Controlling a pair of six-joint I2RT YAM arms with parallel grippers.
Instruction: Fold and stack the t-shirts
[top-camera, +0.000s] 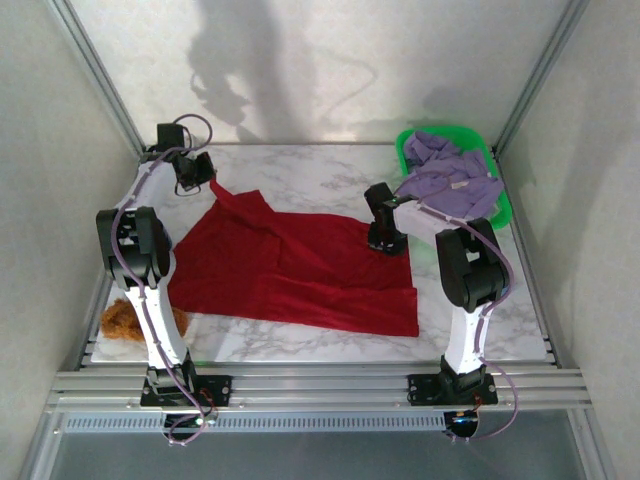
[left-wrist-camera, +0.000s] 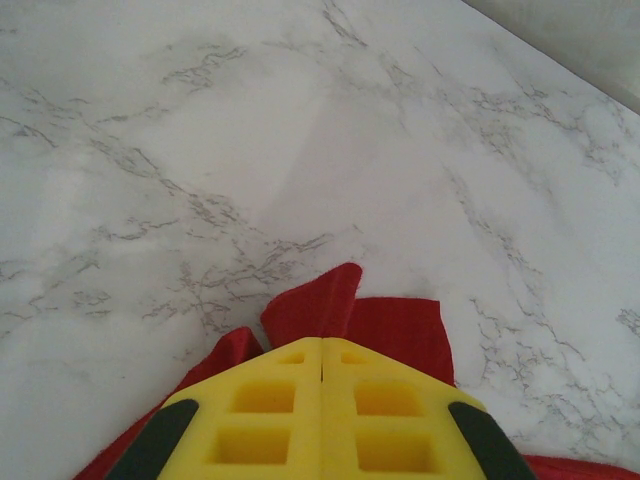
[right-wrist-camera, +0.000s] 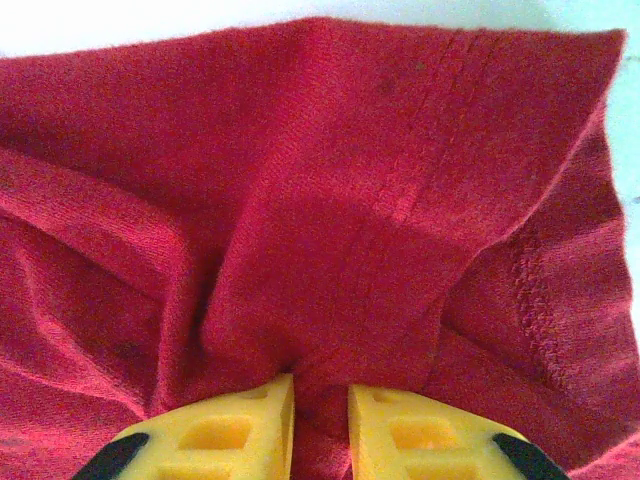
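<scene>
Top view, red shirt: spread over the middle of the table, partly flattened, with one corner drawn up toward the far left.
Top view, left gripper: seen at that raised far-left corner, the cloth pulled into a taut point beneath it.
Top view, right gripper: lowered onto the shirt's right edge, near its far corner.
Top view, purple shirt: heaped in the green basket at the far right, untouched.
Top view, orange lump: lying at the near left, beside the left arm's base.
Left wrist view, fingers: pressed fully together, red cloth pinched between them and fanning out past the tips over bare marble.
Right wrist view, fingers: a narrow gap is left, with a ridge of red cloth bunched into it; a grip is judged to be forming, not yet firm.
Step in hand: the red shirt is being taken at two points for spreading or a first fold.
Next move: the right pinch needs to be completed, then both held points should be moved together so the cloth stays flat.
</scene>
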